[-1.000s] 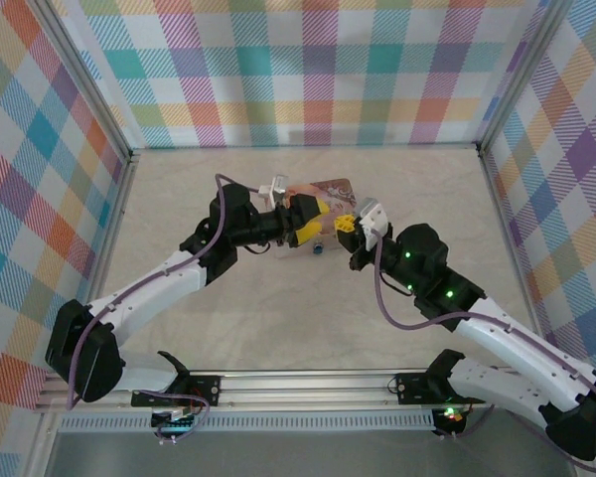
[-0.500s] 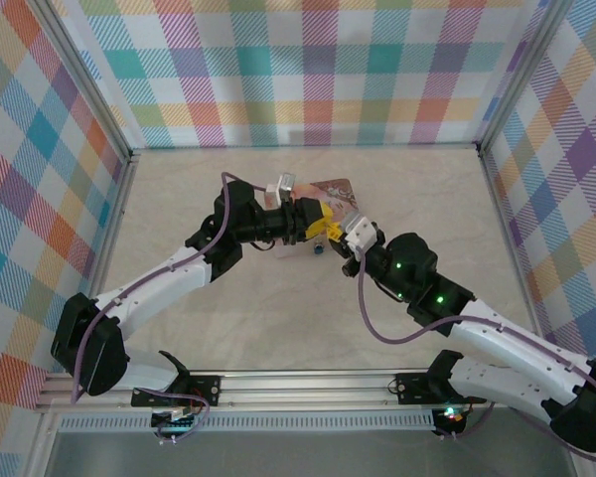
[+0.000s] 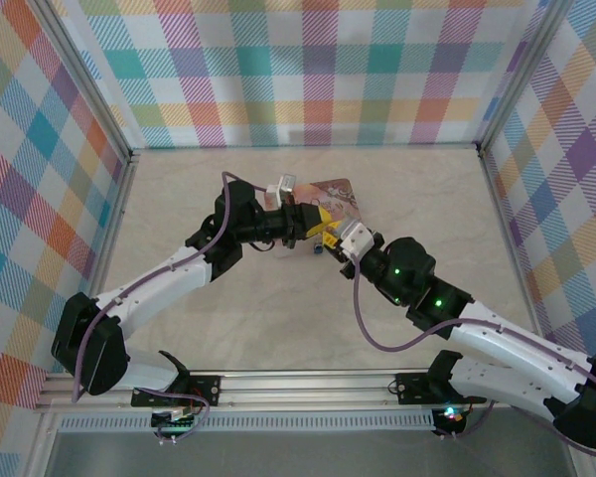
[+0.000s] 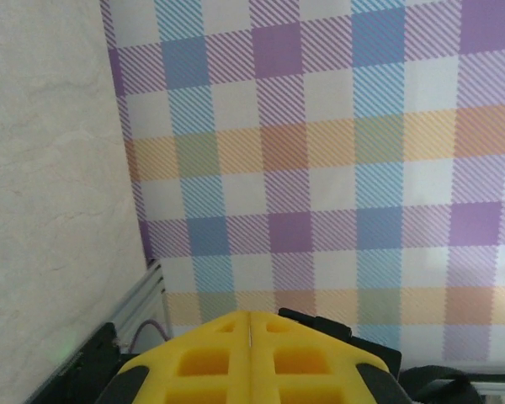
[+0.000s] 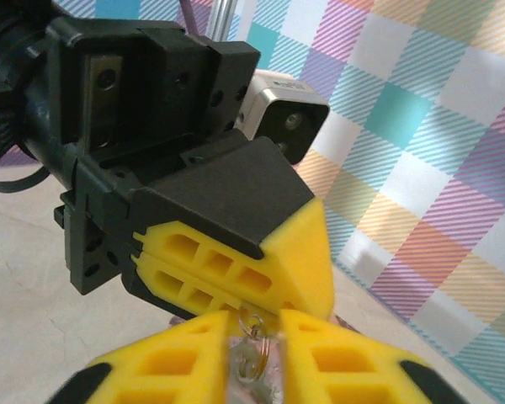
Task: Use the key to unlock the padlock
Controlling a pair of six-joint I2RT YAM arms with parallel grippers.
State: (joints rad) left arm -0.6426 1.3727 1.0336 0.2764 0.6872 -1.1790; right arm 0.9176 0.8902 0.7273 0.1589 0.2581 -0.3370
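Note:
My left gripper point(image 3: 316, 225) is shut on the key point(image 4: 249, 330), which shows as a thin metal sliver in the seam between its yellow fingers point(image 4: 303, 362). In the right wrist view the key point(image 5: 257, 362) and its small ring hang down from the left gripper point(image 5: 278, 305). They hang in the gap between the parted fingers of my right gripper point(image 5: 254, 320), which is open. The right gripper point(image 3: 330, 238) meets the left one tip to tip above the table. The tiny dark padlock point(image 3: 321, 249) with its bluish spot lies on the table just below them.
A pink floral tin point(image 3: 338, 191) lies right behind the two grippers. Plaid walls point(image 3: 318, 70) close in the back and both sides. Bare tabletop point(image 3: 278, 318) stretches in front of the grippers and to both sides.
The left gripper has closed from open to shut. The right arm moved left, up against the left fingers, and its jaws have just parted.

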